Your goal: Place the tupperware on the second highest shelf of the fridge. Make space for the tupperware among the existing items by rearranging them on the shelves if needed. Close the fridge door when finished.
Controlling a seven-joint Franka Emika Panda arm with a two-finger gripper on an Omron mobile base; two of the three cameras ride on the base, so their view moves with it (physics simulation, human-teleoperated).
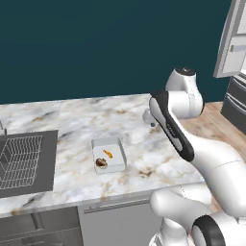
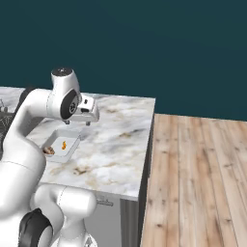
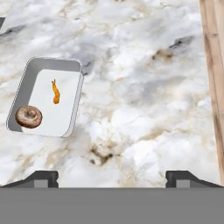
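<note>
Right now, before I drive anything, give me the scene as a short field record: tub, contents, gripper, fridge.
tupperware: white tub lying flat on the marble counter, right of the sink
contents: brown lump at one end, orange bit near the middle
gripper: open, above the counter beside the tub, holding nothing
gripper offset: in the hand view the tub sits left of the fingertips, not between them
fridge: partly seen at upper right of the left base view; shelves not visible
task progress: tub not yet picked up
</note>
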